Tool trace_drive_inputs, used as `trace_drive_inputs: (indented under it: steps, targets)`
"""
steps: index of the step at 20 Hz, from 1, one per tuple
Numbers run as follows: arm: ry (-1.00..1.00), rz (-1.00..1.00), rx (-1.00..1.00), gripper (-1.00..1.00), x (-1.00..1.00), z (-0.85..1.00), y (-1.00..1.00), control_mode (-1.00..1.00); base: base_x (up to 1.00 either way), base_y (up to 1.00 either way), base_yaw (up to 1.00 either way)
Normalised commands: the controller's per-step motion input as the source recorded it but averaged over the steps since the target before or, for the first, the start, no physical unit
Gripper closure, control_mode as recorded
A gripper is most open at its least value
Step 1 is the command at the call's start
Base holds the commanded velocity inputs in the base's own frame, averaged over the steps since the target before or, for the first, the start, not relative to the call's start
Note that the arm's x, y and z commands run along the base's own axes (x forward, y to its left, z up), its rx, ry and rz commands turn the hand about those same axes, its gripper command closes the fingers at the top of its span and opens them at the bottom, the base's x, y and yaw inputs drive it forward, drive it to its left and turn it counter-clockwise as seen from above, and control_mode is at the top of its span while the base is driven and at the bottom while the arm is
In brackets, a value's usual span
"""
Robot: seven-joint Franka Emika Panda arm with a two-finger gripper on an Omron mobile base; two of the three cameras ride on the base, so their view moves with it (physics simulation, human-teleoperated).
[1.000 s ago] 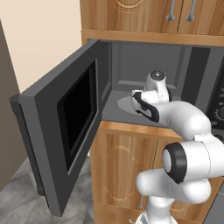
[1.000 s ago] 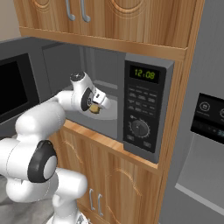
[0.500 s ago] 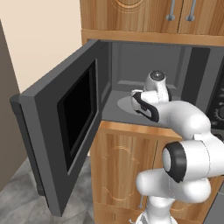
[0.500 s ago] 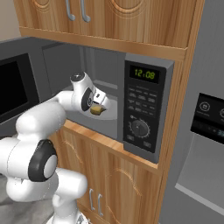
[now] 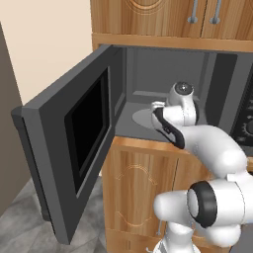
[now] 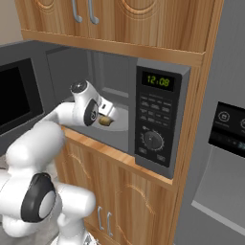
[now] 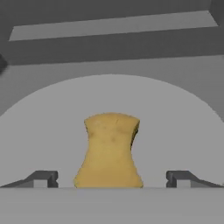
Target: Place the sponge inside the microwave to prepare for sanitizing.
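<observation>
Inside the microwave [image 5: 163, 74], my gripper [image 7: 112, 178] is hanging just over the pale round turntable [image 7: 52, 131] with its jaws spread wide. Looking along my hand, I am seeing one dark fingertip [image 7: 43, 178] at about 8 o'clock and the other at about 4 o'clock, and the sponge [image 7: 110, 151] is sitting between them at 6 o'clock, clear grey gaps showing on both sides of it. So I am gripping nothing; the sponge is lying free on the turntable, touching neither finger as far as I can tell.

From the right base view, the sponge [image 6: 105, 121] is showing as a small yellow-brown lump just past my hand, at about 3 o'clock from my wrist, resting on the turntable [image 6: 119, 119] within the cavity, with the control panel [image 6: 155, 124] and its green digits farther off at 3 o'clock.

From the left base view, my arm is reaching through the opening, and the door [image 5: 74, 148] is standing swung wide at 9 o'clock.
</observation>
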Motion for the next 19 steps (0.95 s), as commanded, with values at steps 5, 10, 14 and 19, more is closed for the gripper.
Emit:
trace_drive_inputs:
  steps: [5, 10, 14, 19]
  targets:
    - [-0.06, 0.02, -0.11, -1.0, -0.99, 0.46, 0.01, -1.0, 0.0, 0.0, 0.0]
    - [-0.01, 0.03, -0.08, -1.0, -1.0, 0.55, 0.02, -1.0, 0.0, 0.0, 0.0]
    - [0.01, 0.05, 0.01, -1.0, -1.0, 0.58, 0.01, -1.0, 0.0, 0.0, 0.0]
    - [0.03, 0.08, 0.12, -1.0, -0.79, 0.29, 0.01, -1.0, 0.0, 0.0, 0.0]
